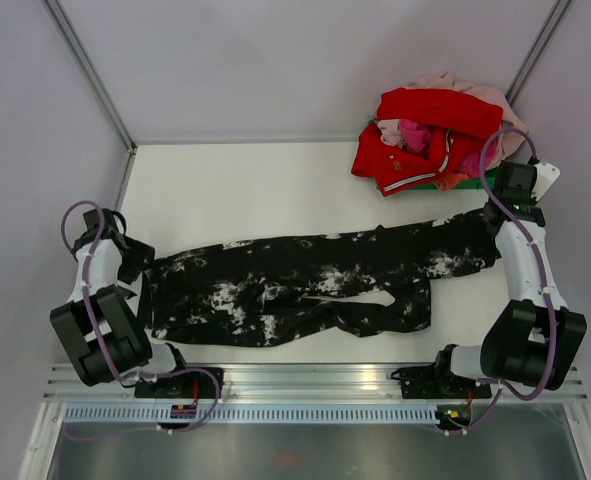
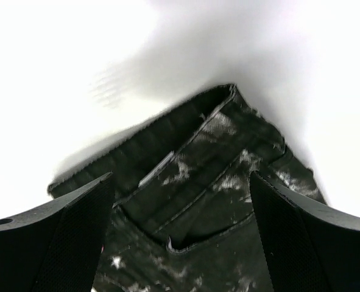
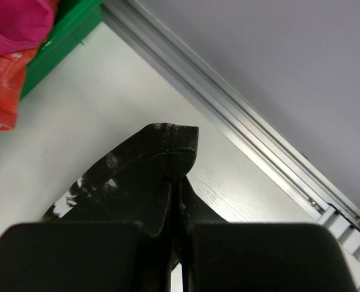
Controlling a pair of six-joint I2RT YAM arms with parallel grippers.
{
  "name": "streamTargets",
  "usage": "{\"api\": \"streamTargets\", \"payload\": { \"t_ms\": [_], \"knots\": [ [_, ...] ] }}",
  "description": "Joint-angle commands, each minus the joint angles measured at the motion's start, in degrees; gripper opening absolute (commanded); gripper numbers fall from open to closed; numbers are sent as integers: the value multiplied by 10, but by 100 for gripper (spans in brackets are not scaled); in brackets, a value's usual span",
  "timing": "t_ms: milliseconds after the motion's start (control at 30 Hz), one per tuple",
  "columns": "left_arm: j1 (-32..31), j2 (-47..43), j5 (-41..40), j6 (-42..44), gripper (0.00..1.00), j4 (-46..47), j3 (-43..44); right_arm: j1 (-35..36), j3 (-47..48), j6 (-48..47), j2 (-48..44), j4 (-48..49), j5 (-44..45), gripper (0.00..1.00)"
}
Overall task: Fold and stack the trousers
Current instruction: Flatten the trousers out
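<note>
The black trousers (image 1: 315, 285) with white blotches lie stretched across the table, waist at the left, legs running right. One leg reaches the right gripper; the other ends short near the front middle. My left gripper (image 1: 135, 258) is open over the waistband and pocket area (image 2: 192, 182), jaws spread wide on either side of the cloth. My right gripper (image 1: 497, 225) is shut on the hem of the far leg (image 3: 161, 164), with the cloth pinched between the fingers well above the table.
A pile of red and pink clothes (image 1: 435, 135) lies at the back right on something green (image 3: 64, 42). An aluminium rail (image 3: 247, 121) runs along the table's right edge close to the right gripper. White walls enclose the table.
</note>
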Motion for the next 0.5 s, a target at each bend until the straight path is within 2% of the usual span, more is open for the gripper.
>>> {"api": "streamTargets", "payload": {
  "t_ms": [0,233,467],
  "knots": [
    [15,1,26,57,94,75,-5,-1,7,10,-3,38,-45,0],
    [15,-5,80,107,88,180,-50,-1,-16,14,-7,64,-62,0],
    [8,110,64,105,84,153,-13,-1,-25,19,18,82,-71,0]
  ]
}}
